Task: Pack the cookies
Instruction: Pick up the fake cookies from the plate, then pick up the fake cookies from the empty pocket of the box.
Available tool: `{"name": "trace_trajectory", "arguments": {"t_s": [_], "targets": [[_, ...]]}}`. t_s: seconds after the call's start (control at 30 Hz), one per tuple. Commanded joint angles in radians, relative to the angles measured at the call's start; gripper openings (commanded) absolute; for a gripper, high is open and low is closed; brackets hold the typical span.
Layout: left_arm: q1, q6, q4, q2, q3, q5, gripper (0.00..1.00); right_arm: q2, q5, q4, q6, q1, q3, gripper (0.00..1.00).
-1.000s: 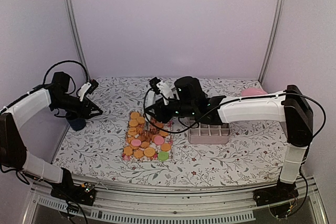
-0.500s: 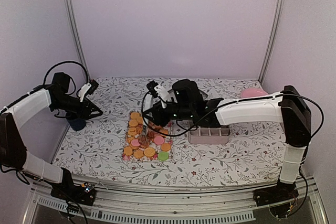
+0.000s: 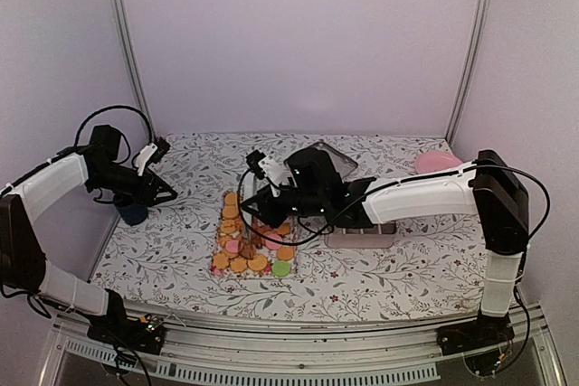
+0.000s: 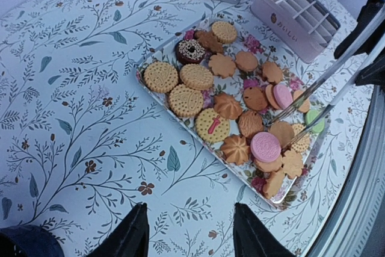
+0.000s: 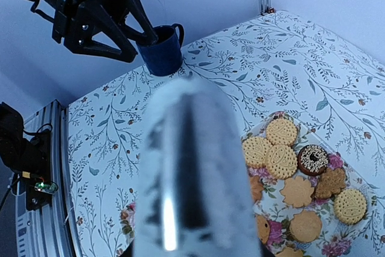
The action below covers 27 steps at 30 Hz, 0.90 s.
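Observation:
The cookies (image 3: 246,240) lie on a floral tray (image 3: 217,268): mostly golden discs, a few pink, one green, one dark brown ring. They also show in the left wrist view (image 4: 213,126) and the right wrist view (image 5: 281,154). My right gripper (image 3: 279,196) is shut on metal tongs (image 4: 319,97), whose two arms reach down over the tray's middle front cookies. In the right wrist view the tongs (image 5: 186,173) are a blurred metal mass hiding the fingers. My left gripper (image 3: 167,194) is open and empty above the cloth left of the tray (image 4: 189,212).
A grey divided box (image 3: 362,234) stands right of the tray, also in the left wrist view (image 4: 295,19). Its grey lid (image 3: 333,158) lies behind. A dark blue mug (image 3: 133,212) stands under my left arm. A pink plate (image 3: 436,160) sits far right.
My right arm has moved slightly left and down with the tongs, still over the tray. My left arm has not moved.

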Motion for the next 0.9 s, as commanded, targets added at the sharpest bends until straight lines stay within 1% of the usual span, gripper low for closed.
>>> {"name": "trace_trajectory", "arguments": {"t_s": [0.0, 0.07, 0.13, 0.3, 0.47, 0.6, 0.73, 0.87], "targets": [[0.009, 0.002, -0.001, -0.015, -0.008, 0.015, 0.49, -0.028, 0.042, 0.012, -0.012, 0.011, -0.004, 0.20], [0.009, 0.000, -0.001, -0.016, -0.006, 0.018, 0.49, -0.048, 0.059, 0.011, -0.022, 0.011, 0.003, 0.13], [0.009, -0.002, -0.001, -0.017, -0.005, 0.017, 0.49, -0.069, 0.073, 0.007, -0.035, 0.009, 0.010, 0.09], [0.009, -0.003, -0.001, -0.020, -0.004, 0.014, 0.49, -0.128, 0.078, 0.001, -0.051, -0.013, 0.013, 0.05], [0.009, -0.001, -0.001, -0.020, -0.005, 0.012, 0.49, -0.187, 0.085, 0.000, -0.053, -0.051, -0.012, 0.04], [0.009, 0.000, -0.004, -0.023, -0.003, 0.012, 0.49, -0.245, 0.104, -0.012, -0.065, -0.105, -0.052, 0.04], [0.009, 0.001, -0.006, -0.025, -0.003, 0.012, 0.49, -0.324, 0.152, -0.029, -0.088, -0.187, -0.118, 0.04], [0.009, 0.003, -0.006, -0.024, -0.006, 0.014, 0.49, -0.403, 0.180, -0.046, -0.094, -0.306, -0.207, 0.05]]}}
